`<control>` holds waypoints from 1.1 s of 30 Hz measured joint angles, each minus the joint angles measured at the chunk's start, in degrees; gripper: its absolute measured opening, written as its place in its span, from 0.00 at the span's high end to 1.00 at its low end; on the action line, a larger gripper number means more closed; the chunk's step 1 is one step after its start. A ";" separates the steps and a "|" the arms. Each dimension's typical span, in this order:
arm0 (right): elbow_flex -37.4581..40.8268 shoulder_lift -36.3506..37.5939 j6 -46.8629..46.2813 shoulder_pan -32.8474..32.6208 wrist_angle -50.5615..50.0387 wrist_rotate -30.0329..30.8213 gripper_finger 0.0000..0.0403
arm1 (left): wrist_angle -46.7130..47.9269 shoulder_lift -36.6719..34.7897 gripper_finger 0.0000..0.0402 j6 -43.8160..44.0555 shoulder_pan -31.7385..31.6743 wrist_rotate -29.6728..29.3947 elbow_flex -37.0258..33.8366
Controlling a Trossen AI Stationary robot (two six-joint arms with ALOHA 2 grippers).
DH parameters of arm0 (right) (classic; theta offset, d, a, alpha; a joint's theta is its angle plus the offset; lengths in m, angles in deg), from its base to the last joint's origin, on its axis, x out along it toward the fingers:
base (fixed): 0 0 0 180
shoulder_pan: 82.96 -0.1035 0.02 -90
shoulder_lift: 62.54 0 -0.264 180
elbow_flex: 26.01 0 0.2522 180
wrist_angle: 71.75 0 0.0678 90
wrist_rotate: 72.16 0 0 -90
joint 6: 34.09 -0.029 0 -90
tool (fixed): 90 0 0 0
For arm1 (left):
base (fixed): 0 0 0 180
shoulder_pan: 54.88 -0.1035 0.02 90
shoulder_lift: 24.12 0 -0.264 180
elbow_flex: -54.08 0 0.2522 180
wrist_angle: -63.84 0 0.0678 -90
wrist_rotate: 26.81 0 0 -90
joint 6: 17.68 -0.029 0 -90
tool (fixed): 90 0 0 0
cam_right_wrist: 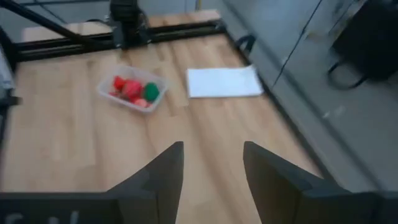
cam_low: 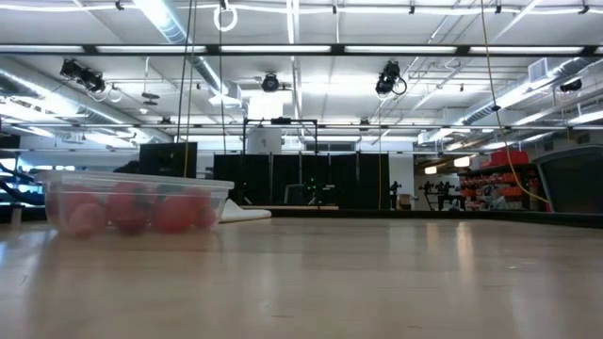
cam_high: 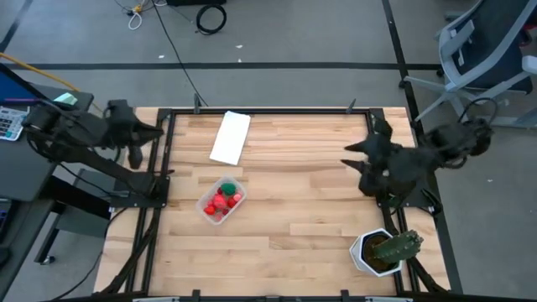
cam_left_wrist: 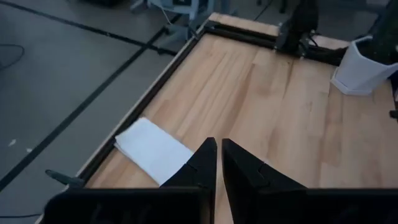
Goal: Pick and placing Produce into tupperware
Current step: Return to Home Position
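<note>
The clear tupperware (cam_high: 221,199) stands on its base on the wooden table, left of centre. The produce (cam_high: 220,201) lies inside it: several red pieces and one round green piece (cam_right_wrist: 151,91). The low view shows the box (cam_low: 132,200) at the left with the red pieces behind its wall. My left gripper (cam_high: 155,132) hangs over the table's left edge, shut and holding nothing, as the left wrist view (cam_left_wrist: 216,144) shows. My right gripper (cam_high: 348,155) hangs high near the right edge, pointing toward the box. Its fingers stand open with nothing between them (cam_right_wrist: 212,149).
A flat white panel (cam_high: 231,137) lies at the far side of the table, beyond the box. A green cactus in a white pot (cam_high: 384,250) stands at the near right corner. A dark frame (cam_high: 268,111) runs around the table. Bare wood lies between the box and the pot.
</note>
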 joint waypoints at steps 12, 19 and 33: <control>59.73 23.29 1.39 -8.71 56.06 -0.22 0.56 | -50.03 -16.60 0.95 -16.72 3.06 6.89 -42.56; 75.17 35.13 24.27 -1.34 88.16 -13.41 0.56 | -97.72 -17.98 0.92 -32.30 1.19 11.77 -65.03; 77.71 45.89 19.64 24.99 77.15 -38.14 0.56 | -99.05 -22.33 0.93 -27.55 -17.52 18.25 -69.93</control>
